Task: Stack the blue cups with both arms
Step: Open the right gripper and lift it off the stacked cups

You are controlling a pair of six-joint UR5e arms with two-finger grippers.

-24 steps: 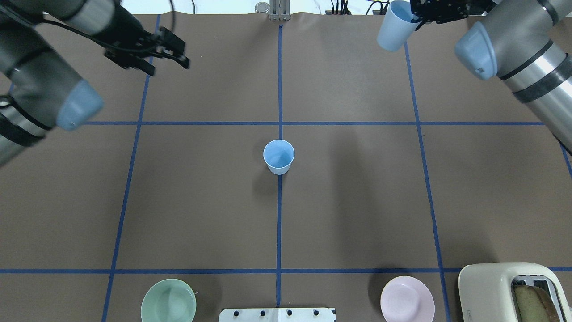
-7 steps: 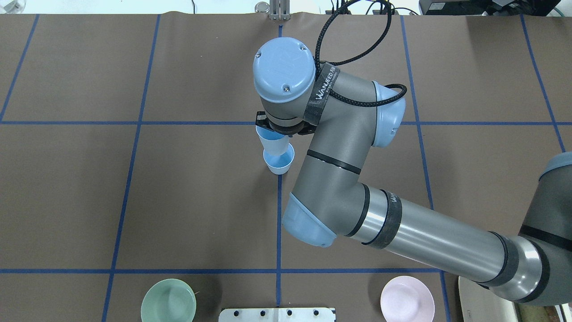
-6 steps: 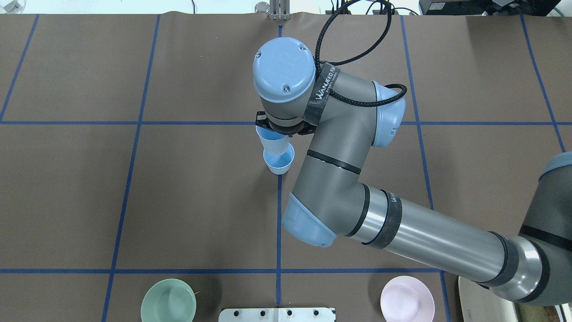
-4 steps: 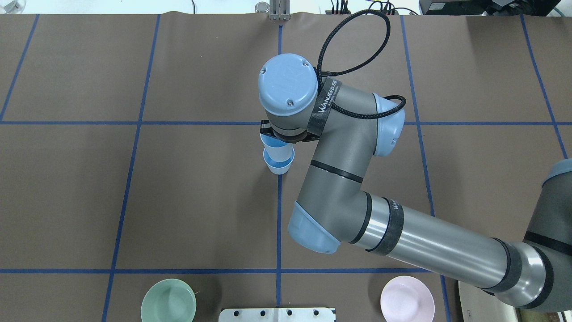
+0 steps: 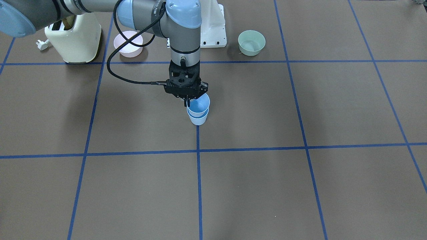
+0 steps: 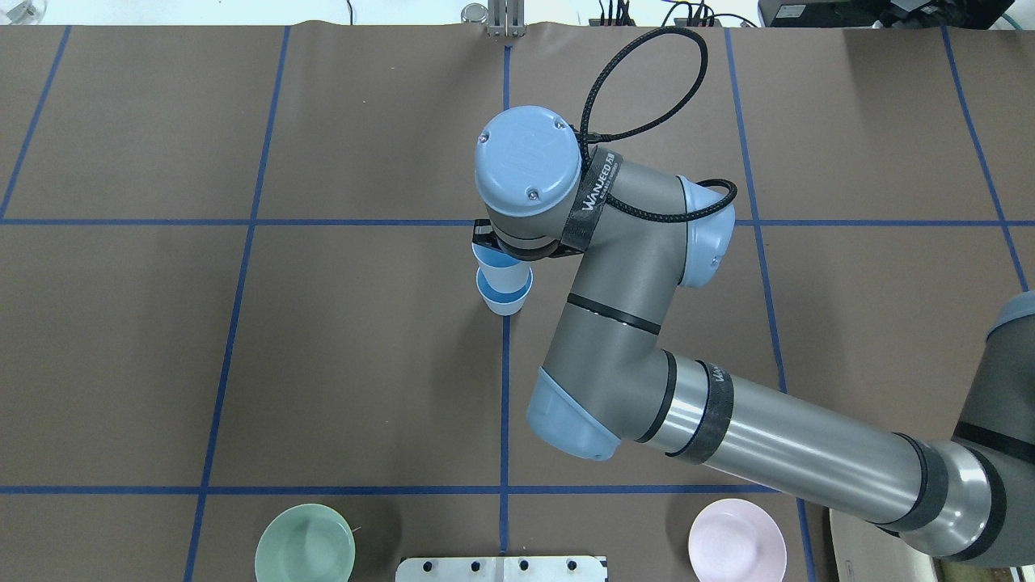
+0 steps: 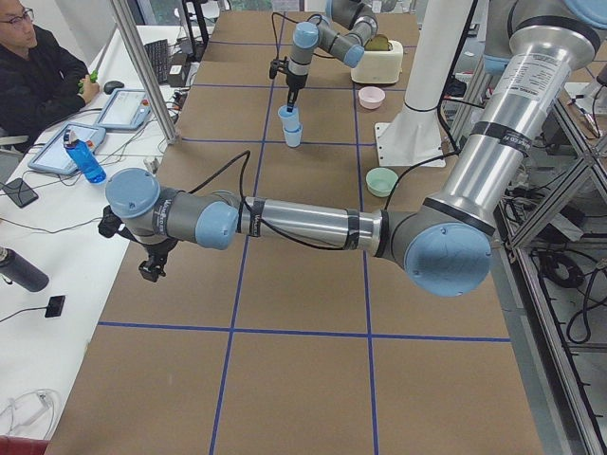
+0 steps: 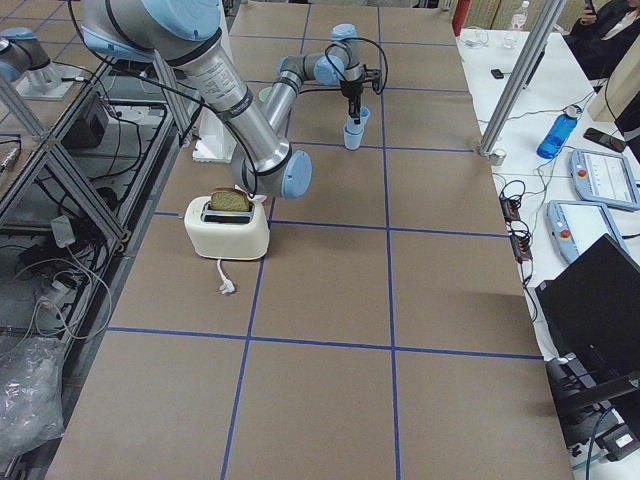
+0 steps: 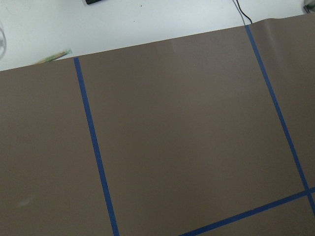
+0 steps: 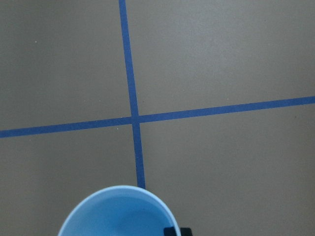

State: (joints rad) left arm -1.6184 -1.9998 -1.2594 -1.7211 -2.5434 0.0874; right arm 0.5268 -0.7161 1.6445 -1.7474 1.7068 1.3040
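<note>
At the middle of the brown surface (image 5: 300, 186): 2 blue cups, nested. Down on the centre strip of blue tape (image 5: 198, 173), between 2 cross strips, the lower blue cup (image 5: 199, 120), upright. Partway down inside it, the upper blue cup (image 5: 199, 104), with its rim clear above the lower rim and its bright blue inside on show.

Clenched on the wall of the upper blue cup with the right pincer (image 5: 188, 101), pointing straight down from the wrist. In the right wrist view, 1 black fingertip (image 10: 171, 231) just inside the pale rim and a 2nd just outside it, at the bottom edge of the frame. From overhead, most of that pincer hidden under the round blue cap of the right arm (image 6: 614, 339), bent at the elbow and reaching in from the lower right, with a black cable (image 6: 647, 89) looped above the wrist.

Close up in the left side view, the left arm (image 7: 303, 223), stretched low toward the operators' edge. At its end the left pincer (image 7: 150, 273), small and dark; cannot tell whether released or clenched. Nothing but brown surface, tape and the white table beyond, with a few small things on it, in the left wrist view.

Near the robot's white pedestal (image 5: 213, 26): a green bowl (image 5: 251, 42), a pink bowl (image 5: 125, 46), and a cream toaster (image 5: 74, 40) with bread in its slot.
</note>
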